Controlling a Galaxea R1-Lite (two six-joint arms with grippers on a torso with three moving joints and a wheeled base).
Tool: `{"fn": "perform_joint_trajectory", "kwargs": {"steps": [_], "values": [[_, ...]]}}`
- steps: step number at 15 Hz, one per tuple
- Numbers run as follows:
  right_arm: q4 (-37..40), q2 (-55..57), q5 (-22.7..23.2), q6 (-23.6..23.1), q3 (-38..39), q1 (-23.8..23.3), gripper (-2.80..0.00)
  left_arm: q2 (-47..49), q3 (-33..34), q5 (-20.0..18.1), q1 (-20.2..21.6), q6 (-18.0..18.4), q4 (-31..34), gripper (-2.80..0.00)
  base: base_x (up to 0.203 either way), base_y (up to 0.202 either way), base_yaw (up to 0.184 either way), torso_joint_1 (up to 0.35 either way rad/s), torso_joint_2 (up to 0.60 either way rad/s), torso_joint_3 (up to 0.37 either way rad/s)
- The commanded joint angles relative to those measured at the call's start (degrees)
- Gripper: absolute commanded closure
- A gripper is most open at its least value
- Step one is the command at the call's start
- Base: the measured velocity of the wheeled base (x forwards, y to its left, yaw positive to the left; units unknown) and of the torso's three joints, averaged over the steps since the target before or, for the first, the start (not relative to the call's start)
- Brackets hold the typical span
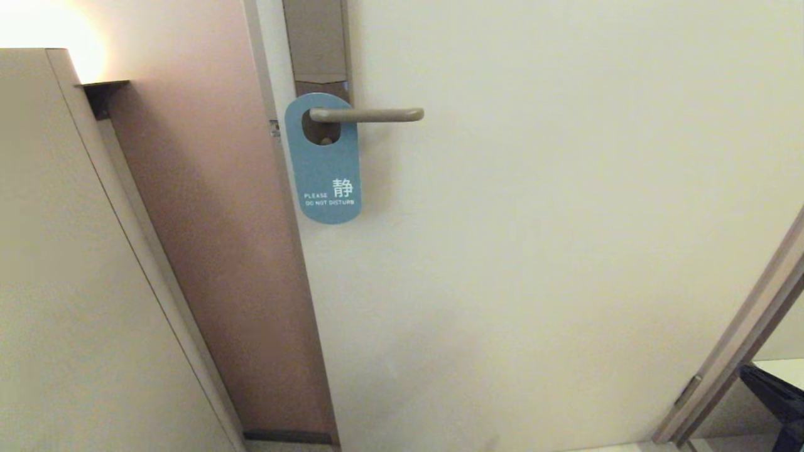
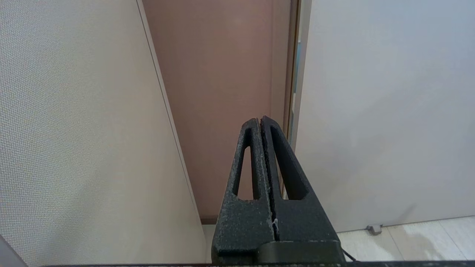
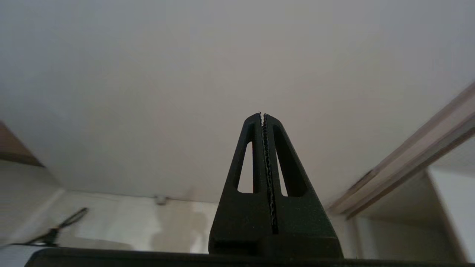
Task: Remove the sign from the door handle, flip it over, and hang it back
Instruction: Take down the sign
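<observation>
Currently the sign (image 1: 325, 166) is seen hanging on the door handle (image 1: 367, 115), its blue face turned outward with the words "PLEASE DO NOT DISTURB" and a white character printed near its lower end. The handle is passed through the hole near the sign's top, close to where the lever meets the tall grey-brown plate (image 1: 316, 41). The sign hangs nearly upright against the pale door (image 1: 565, 251), and the free end of the lever is left bare, pointing toward the robot's right. To the left of the door a brownish-pink wall panel (image 1: 207, 220) is seen, and further left a beige panel (image 1: 63, 282). At the lower right corner of the head view a door frame edge (image 1: 741, 339) is shown running diagonally.

Only the right pincer is shown in the head view, at the lower right corner. In the left wrist view the left pincer (image 2: 260, 120) is shown closed, its two black fingers pressed together with nothing between them, pointed toward the seam between the wall panel and the door, low near the floor (image 2: 408, 237). In the right wrist view the right pincer (image 3: 262, 115) is likewise shown closed and empty, its toothed inner edges meeting, aimed at the plain face of the door. Neither pincer is in contact with the sign or the handle.
</observation>
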Motion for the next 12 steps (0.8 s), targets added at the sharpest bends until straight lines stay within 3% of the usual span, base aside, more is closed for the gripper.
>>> {"fn": "perform_joint_trajectory", "kwargs": {"steps": [1, 9, 12], "values": [[2.26, -4.60, 0.03, 1.44, 0.14, -0.55, 0.00, 0.07, 0.00, -0.02, 0.01, 0.04, 0.02, 0.00, 0.000, 0.000, 0.000, 0.000, 0.00, 0.000], [24.72, -25.04, 0.45, 3.36, 0.14, -1.76, 0.00, 0.07, 0.00, -0.02, 0.01, 0.04, 0.02, 0.00, 0.000, 0.000, 0.000, 0.000, 0.00, 0.000], [29.43, -32.43, 3.29, 2.90, 0.14, -4.14, 0.00, 0.07, 0.00, -0.02, 0.01, 0.04, 0.02, 0.00, 0.000, 0.000, 0.000, 0.000, 0.00, 0.000]]}}
